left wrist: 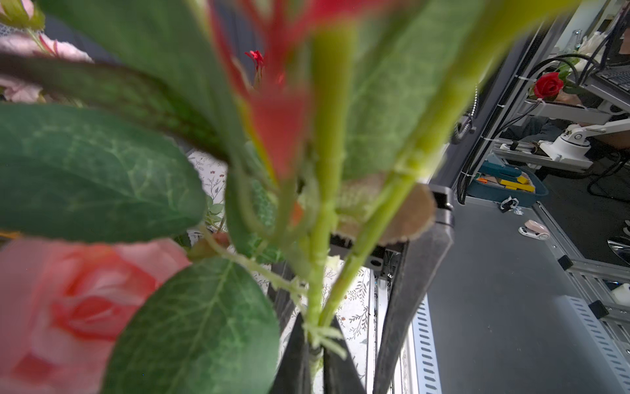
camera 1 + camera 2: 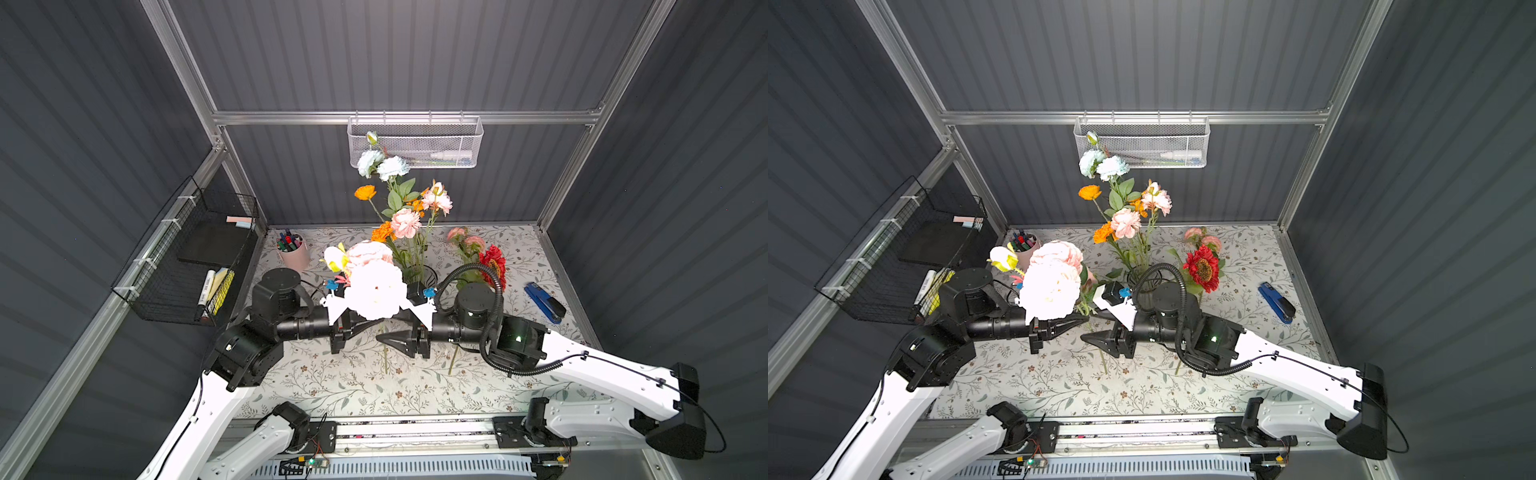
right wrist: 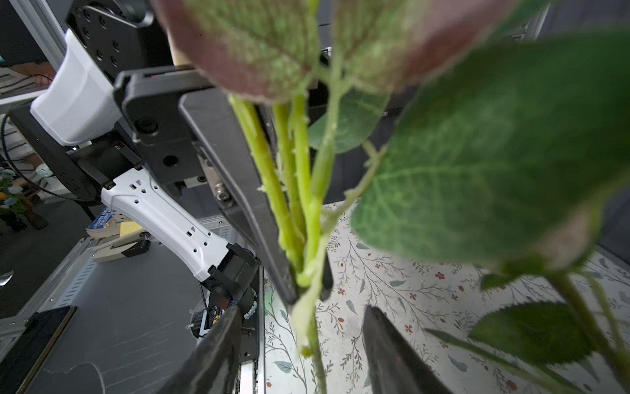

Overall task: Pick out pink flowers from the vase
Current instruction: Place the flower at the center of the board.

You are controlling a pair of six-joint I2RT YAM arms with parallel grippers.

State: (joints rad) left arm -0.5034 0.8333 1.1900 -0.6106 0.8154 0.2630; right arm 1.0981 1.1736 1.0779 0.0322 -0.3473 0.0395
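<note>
My left gripper (image 2: 370, 324) (image 1: 315, 354) is shut on the green stems of a bunch of pink flowers (image 2: 376, 291) (image 2: 1050, 286), held upright in front of the vase. The bunch's big pale blooms partly hide the fingers from above. Just below, my right gripper (image 2: 380, 337) (image 3: 303, 310) is open, its jaws on either side of the same stem (image 3: 313, 341) without touching it. The dark glass vase (image 2: 432, 274) (image 2: 1158, 270) stands behind both wrists. It holds more pink flowers (image 2: 405, 222) (image 2: 1125, 222) among orange and white-blue blooms.
A bunch with a red bloom (image 2: 492, 259) and small pink ones (image 2: 465, 239) is right of the vase. A pink cup of pens (image 2: 293, 249) stands back left, a blue stapler (image 2: 544, 301) at the right. A black wire basket (image 2: 187, 257) hangs on the left wall.
</note>
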